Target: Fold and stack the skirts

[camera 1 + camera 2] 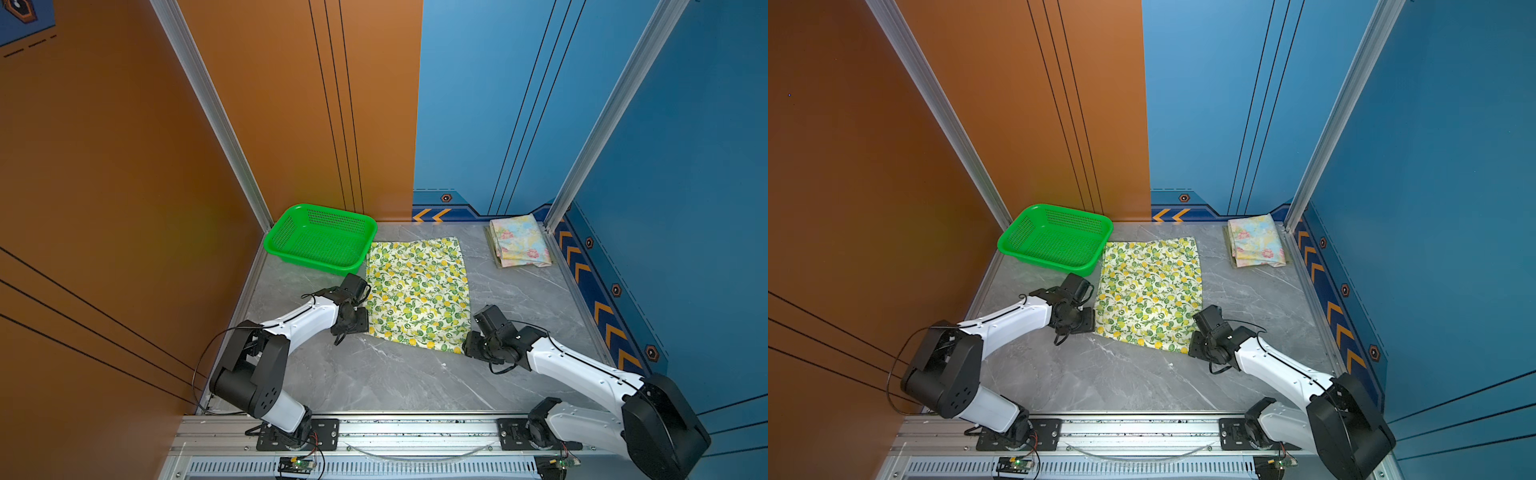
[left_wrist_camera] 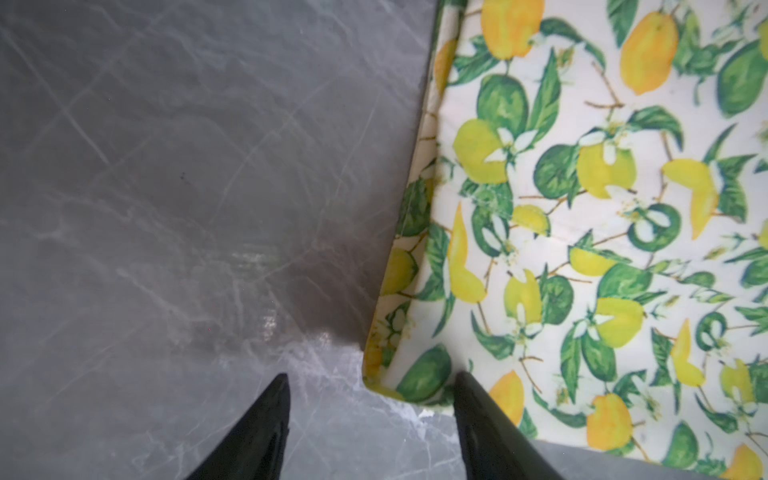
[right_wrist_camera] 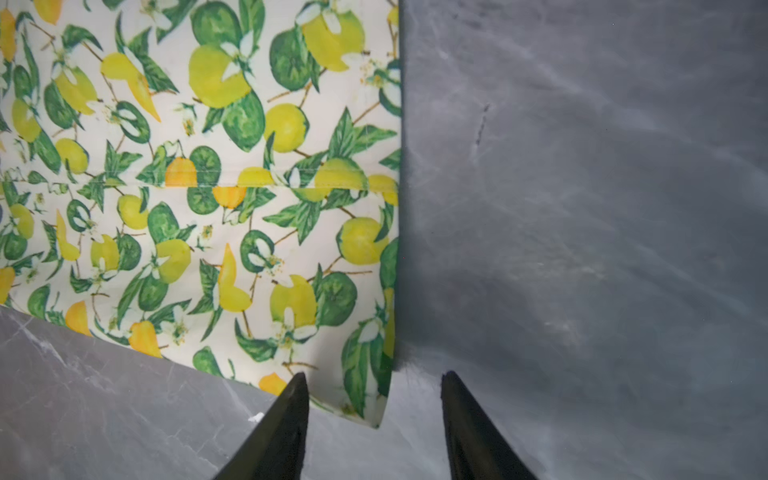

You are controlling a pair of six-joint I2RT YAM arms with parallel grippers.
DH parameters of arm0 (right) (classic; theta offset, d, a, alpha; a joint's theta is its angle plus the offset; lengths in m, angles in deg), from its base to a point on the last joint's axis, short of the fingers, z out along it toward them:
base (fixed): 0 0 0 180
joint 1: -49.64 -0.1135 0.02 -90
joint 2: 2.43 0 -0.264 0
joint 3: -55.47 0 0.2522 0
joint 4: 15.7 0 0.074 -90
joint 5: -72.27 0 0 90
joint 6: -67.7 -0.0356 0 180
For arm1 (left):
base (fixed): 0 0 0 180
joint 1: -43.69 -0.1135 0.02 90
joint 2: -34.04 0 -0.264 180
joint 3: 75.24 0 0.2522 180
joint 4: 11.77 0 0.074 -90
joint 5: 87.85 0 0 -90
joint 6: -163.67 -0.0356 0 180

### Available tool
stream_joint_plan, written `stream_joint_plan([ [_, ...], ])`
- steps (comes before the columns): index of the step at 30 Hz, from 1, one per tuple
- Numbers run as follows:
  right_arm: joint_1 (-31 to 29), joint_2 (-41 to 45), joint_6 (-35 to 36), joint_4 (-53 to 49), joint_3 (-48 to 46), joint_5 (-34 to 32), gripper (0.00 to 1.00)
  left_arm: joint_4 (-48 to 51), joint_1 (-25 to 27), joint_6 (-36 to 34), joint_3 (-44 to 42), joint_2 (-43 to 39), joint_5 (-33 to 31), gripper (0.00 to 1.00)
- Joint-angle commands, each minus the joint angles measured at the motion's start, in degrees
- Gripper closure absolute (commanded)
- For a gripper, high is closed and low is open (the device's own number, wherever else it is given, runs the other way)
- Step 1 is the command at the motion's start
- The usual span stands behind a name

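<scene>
Left claw [image 2: 372, 376] and right claw [image 3: 374, 374] both spread, gripping nothing, each straddling a near corner of the lemon skirt [image 1: 417, 293], which lies flat mid table [image 1: 374, 374]. The table is grey, marble-look. Floral skirt [image 1: 519, 241] folded in the far right corner. Perforated green basket [image 1: 320, 239] far left. Orange wall [image 1: 270, 104], blue wall [image 1: 478, 104].

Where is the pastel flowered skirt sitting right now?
In both top views the pastel flowered skirt lies folded in the far right corner of the table, by the blue wall, well apart from the lemon skirt spread mid-table.
</scene>
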Motion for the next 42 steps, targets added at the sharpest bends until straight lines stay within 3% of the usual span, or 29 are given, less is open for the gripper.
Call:
stream_joint_plan([
  [1, -0.21, -2.19, -0.70, 6.77, -1.01, 1.56, 0.59, -3.53, -0.15, 0.41, -0.68, 1.10, -0.12, 0.49],
  [5, 0.10, -3.15, 0.19, 8.19, -0.50, 3.34, 0.97, -4.10, 0.19, 0.13, 0.21, 0.54, 1.44, 0.97],
  [6, 0.20, -2.05, 0.35, 7.60, -0.33, 3.03, 1.00, -4.07, 0.49, 0.15, 0.36, -0.34, 1.49, 1.00],
  [12, 1.41, 6.97, 1.68, -0.97, 2.41, 1.00, 1.00, 1.39, 3.64, 0.16, 3.82, -6.85, 0.27, 1.00],
  [16, 7.27, 8.18, 2.57, -3.00, 4.95, 3.85, 1.00, 3.17, 3.38, -0.24, 7.58, -6.75, -0.23, 1.00],
  [21, 14.83, -2.01, 7.20, -0.39, 9.23, 7.34, 1.00, 3.59, 0.07, -2.61, 15.52, 4.01, 0.58, 1.00],
  [29, 18.31, -15.52, 9.35, 4.49, 11.47, 9.26, 1.00, 3.62, -1.03, -3.57, 20.40, 17.44, 1.47, 1.00],
  [31, 18.34, -16.28, 9.53, 4.96, 11.66, 8.96, 1.00, 3.57, -1.07, -3.49, 20.45, 18.18, 1.33, 0.90],
  [35, 18.51, -15.16, 10.73, 2.59, 12.93, 8.01, 0.68, 3.94, -0.95, -3.41, 20.56, 16.68, 1.45, 0.54],
  [38, 18.37, -10.80, 11.58, -1.14, 13.08, 6.37, 0.54, 5.39, -0.86, -3.22, 20.18, 13.27, 0.45, 0.42],
  [42, 17.80, -3.39, 11.87, -5.87, 11.09, 4.83, 0.49, 6.26, -0.66, -2.38, 17.17, 8.21, -0.11, 0.36],
])
